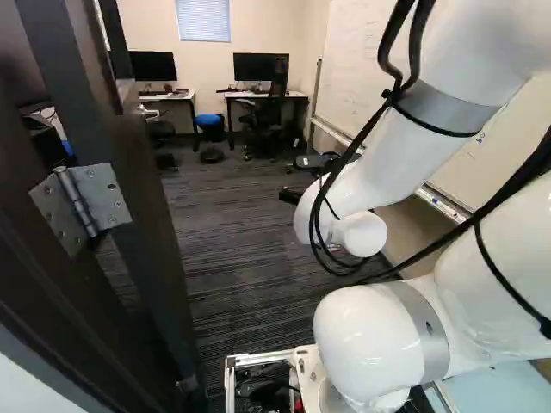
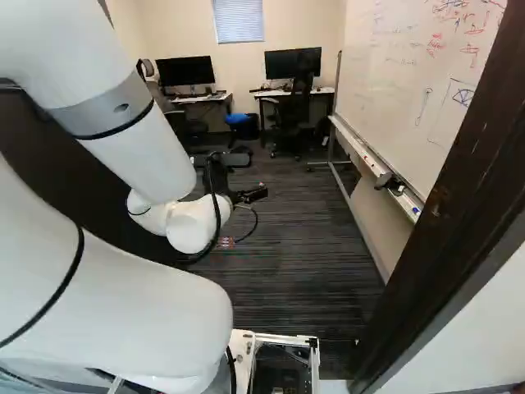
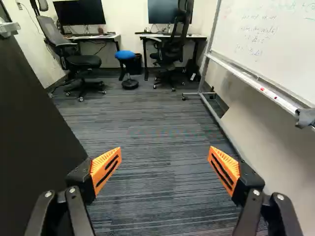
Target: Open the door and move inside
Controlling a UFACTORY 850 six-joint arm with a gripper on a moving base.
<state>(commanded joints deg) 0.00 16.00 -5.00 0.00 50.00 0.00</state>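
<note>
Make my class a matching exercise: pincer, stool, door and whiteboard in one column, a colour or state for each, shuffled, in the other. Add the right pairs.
Column one
1. Pincer
2. Stool
3. Door
4. Whiteboard

Column two
A. Dark, hinged, swung open
B. Marked with handwriting
C. Wide apart, gripping nothing
D. Blue on top

Right pairs: 1-C, 2-D, 3-A, 4-B

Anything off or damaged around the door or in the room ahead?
Nothing stands out. The door stands open, its hinge looks intact, the gripper is open and empty, and no spill or breakage shows.
</note>
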